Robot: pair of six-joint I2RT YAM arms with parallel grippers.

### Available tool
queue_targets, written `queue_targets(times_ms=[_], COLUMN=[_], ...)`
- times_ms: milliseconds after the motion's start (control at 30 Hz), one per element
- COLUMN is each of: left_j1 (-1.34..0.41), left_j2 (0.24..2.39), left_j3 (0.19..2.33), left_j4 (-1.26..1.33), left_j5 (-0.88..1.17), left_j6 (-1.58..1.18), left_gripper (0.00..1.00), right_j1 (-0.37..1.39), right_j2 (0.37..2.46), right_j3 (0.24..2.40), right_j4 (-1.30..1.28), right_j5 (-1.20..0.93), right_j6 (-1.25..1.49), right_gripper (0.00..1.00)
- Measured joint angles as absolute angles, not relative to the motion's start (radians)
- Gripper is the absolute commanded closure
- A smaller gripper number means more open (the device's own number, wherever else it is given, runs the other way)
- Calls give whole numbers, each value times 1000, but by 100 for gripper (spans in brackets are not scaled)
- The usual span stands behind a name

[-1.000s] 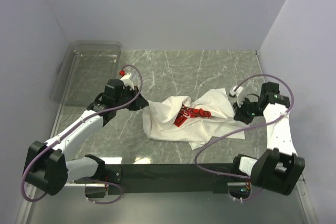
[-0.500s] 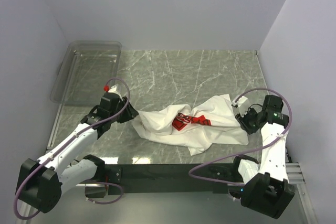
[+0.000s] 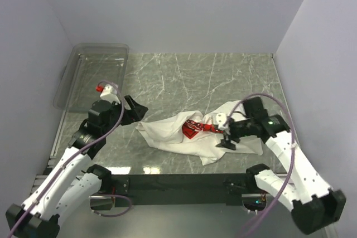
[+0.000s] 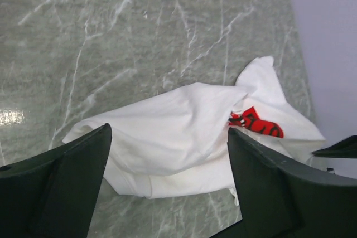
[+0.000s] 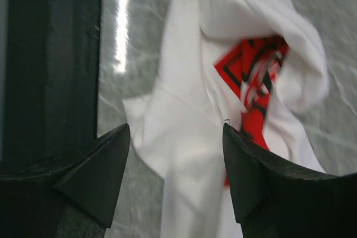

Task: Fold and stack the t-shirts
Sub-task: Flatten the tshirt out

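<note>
Top external view: the shirt (image 3: 195, 135) lies in a crumpled strip on the table (image 3: 195, 76), a little toward 6 o'clock from the table's middle, with its long side running from 9 to 3 o'clock. It touches only the marble and is not folded. The red print shows only as a creased patch near the middle of the strip, because the white cloth is rolled over it from both sides.

The left gripper (image 3: 135, 107) is just beside the 9 o'clock end of the shirt. In the left wrist view its jaws stand wide apart and nothing is between them; the cloth lies below, on the table. The right gripper (image 3: 226, 132) is over the shirt toward its 3 o'clock end. Its jaws are also wide apart and hold nothing (whether the lower finger brushes the cloth, I cannot tell).

I judge that the arms stand at opposite ends so that each can take a new hold and pull the shirt flat before any fold. The task is near its beginning: I see one shirt and no stack.

The bin (image 3: 92, 73) stands at 10 o'clock, well apart from the shirt.
</note>
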State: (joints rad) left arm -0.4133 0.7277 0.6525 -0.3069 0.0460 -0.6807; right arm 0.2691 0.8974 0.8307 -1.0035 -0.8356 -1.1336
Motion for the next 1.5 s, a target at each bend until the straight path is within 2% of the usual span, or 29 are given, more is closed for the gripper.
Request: queue_targets(times_ms=[100,233,433,500,533,600,633,733,933,1067,1100,1133,1167,1267,1400,1500], left_j1=[-414,-414,-414,-414,-414,-414,-414,-414,-414,-414,-414,-414,-414,-414,-414,-414], left_j2=[637,493,321,289,278,263,258,250,248,254,259,265,272,300,352,416], left_j3=[653,656,656,656,656,656,655,654,654,654,654,654,654,654,645,619], left_j4=[-340,-385,-430,-446,-455,-470,-479,-499,-506,-505,-505,-503,-501,-498,-475,-434], left_j5=[26,-8,-16,-16,-16,-16,-16,-12,6,23,28,30,31,38,63,84], left_j6=[-692,-717,-757,-767,-772,-776,-777,-780,-775,-775,-775,-775,-775,-775,-759,-739], left_gripper=[6,5,4,4,4,4,4,4,4,4,4,4,4,4,5,7], right_j1=[480,705,835,842,844,849,854,868,842,791,780,773,768,750,697,628], right_j2=[1027,1257,1524,1588,1613,1654,1673,1707,1713,1737,1751,1771,1798,1904,1988,1980], right_j3=[865,870,946,991,1013,1049,1066,1103,1351,1566,1603,1632,1658,1733,1740,1714], right_j4=[-865,-602,-423,-384,-375,-363,-359,-381,-680,-723,-702,-665,-639,-572,-584,-629], right_j5=[-811,-664,-447,-398,-382,-363,-357,-358,-517,-551,-522,-459,-397,-249,-250,-351], right_j6=[-959,-702,-432,-379,-355,-328,-316,-303,-397,-331,-275,-193,-116,33,75,-3], right_gripper=[28,28,30,37,47,58,75,99,100,100,91,62,49,22,20,21])
